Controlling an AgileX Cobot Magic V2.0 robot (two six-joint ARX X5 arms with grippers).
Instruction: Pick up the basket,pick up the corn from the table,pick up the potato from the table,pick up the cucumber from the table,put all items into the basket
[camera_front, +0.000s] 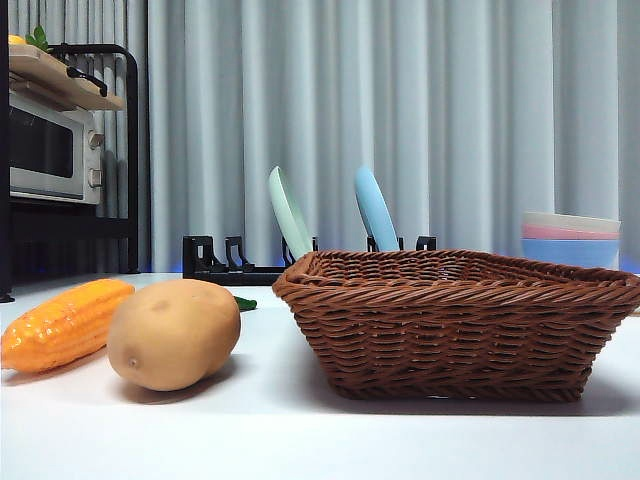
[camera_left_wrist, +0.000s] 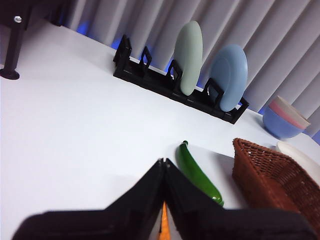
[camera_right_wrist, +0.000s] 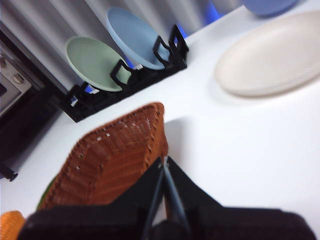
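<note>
The brown wicker basket (camera_front: 460, 320) stands on the white table (camera_front: 300, 430), right of centre. The tan potato (camera_front: 173, 333) lies to its left, with the orange corn (camera_front: 62, 325) beside it further left. Only the dark-green end of the cucumber (camera_front: 245, 303) shows behind the potato. In the left wrist view the cucumber (camera_left_wrist: 197, 172) lies whole beside the basket (camera_left_wrist: 270, 180). My left gripper (camera_left_wrist: 163, 161) is shut and empty above the table, and a sliver of corn (camera_left_wrist: 164, 227) shows below it. My right gripper (camera_right_wrist: 163, 160) is shut and empty, held back short of the basket. Neither arm shows in the front view.
A black dish rack (camera_front: 215, 262) at the back holds a pale green plate (camera_front: 290, 212) and a blue plate (camera_front: 376, 208). Stacked bowls (camera_front: 570, 238) stand at the back right. A white plate (camera_right_wrist: 270, 55) lies flat past the basket. A microwave shelf (camera_front: 55, 150) is at the far left.
</note>
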